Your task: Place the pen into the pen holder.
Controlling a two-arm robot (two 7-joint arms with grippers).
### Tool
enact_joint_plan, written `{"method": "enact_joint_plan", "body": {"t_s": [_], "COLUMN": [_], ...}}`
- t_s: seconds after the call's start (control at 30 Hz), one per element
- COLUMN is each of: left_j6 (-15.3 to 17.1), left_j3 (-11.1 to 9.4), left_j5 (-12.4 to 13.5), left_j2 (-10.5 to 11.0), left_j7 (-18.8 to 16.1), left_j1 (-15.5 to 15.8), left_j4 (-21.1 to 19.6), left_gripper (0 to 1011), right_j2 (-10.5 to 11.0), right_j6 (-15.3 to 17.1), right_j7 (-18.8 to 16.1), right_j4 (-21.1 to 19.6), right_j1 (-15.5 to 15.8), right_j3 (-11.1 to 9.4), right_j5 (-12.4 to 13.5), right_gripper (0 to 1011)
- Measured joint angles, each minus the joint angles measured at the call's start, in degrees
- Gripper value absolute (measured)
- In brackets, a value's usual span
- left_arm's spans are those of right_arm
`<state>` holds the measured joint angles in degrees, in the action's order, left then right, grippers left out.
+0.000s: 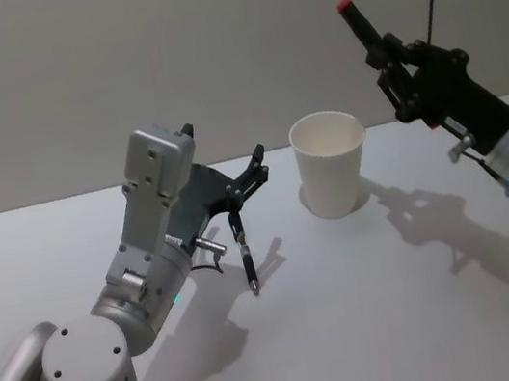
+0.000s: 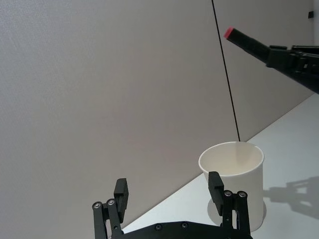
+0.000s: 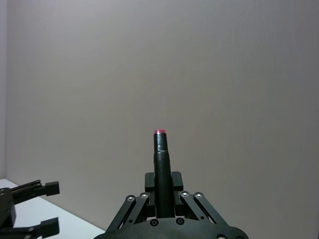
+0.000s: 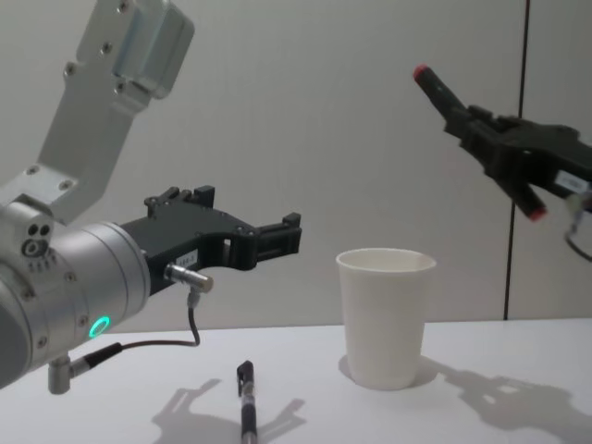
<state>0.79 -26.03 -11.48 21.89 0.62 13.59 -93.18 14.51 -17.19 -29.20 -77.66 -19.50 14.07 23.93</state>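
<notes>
The pen holder, a white paper cup [image 1: 331, 163] [image 2: 232, 186] [image 4: 384, 314], stands upright on the table. My right gripper [image 1: 394, 64] [image 3: 162, 181] [image 4: 483, 129] hangs high to the right of the cup, shut on a black pen with a red end [image 1: 359, 21] [image 2: 248, 43] [image 3: 160, 159] [image 4: 440, 91] that points up and toward the wall. A second black pen [image 1: 246, 262] [image 4: 246, 402] lies flat on the table left of the cup. My left gripper [image 1: 257, 165] [image 2: 168, 184] [image 4: 289, 236] is open above that pen, aimed at the cup, holding nothing.
The white table [image 1: 372, 308] runs to a plain grey wall behind. A thin dark seam runs down the wall behind and to the right of the cup. Bare tabletop lies in front of and to the right of the cup.
</notes>
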Motion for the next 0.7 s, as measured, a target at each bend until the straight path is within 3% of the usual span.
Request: {"method": "enact_joint_plan", "body": {"t_s": [0.7], "left_j6": [0.00], "left_j3": [0.00], "left_j5": [0.00], "left_j2": [0.00], "left_j7": [0.00], "left_j1": [0.00], "left_j4": [0.00], "left_gripper": [1001], "right_j2": [-6.57], "right_j6": [-8.11], "right_j7": [-2.41], "right_j4": [16.13], "right_j1": [-11.06], "right_j3": [2.35], "right_j5": [-2.35], "right_gripper": [185]}}
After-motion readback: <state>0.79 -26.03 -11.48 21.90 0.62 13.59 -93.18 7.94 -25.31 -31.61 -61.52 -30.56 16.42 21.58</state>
